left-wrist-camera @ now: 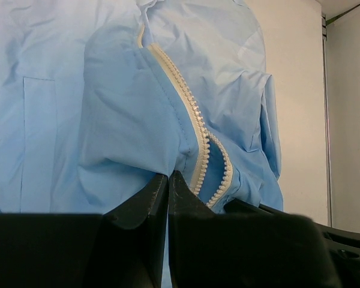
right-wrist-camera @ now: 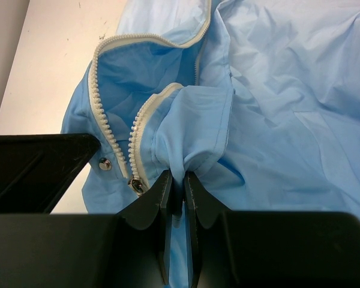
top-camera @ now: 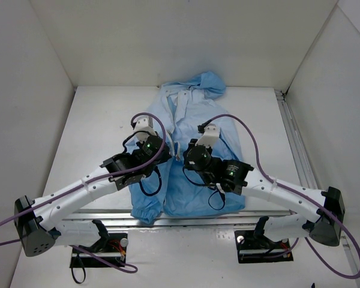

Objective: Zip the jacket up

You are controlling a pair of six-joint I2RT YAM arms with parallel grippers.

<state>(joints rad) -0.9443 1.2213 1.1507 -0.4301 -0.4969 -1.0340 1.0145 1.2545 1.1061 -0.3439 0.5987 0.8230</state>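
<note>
The light blue jacket (top-camera: 195,120) lies flat in the middle of the table, hood toward the far wall. Both grippers meet over its front opening. My left gripper (top-camera: 170,150) is shut on a bunched edge of fabric (left-wrist-camera: 132,138) just left of the cream zipper teeth (left-wrist-camera: 198,132), whose two rows part near my jaws. My right gripper (top-camera: 183,155) is shut on a fold of fabric (right-wrist-camera: 192,126) of the other front edge. The metal zipper slider (right-wrist-camera: 137,186) and a snap (right-wrist-camera: 105,163) sit just left of my right fingers (right-wrist-camera: 199,195). The jacket's lower front shows below both grippers.
White enclosure walls stand on the left, right and far sides. A metal rail (top-camera: 294,144) runs along the table's right side. Purple cables (top-camera: 252,150) loop over both arms. The jacket's cuff (top-camera: 145,213) reaches the metal crossbar near the arm bases.
</note>
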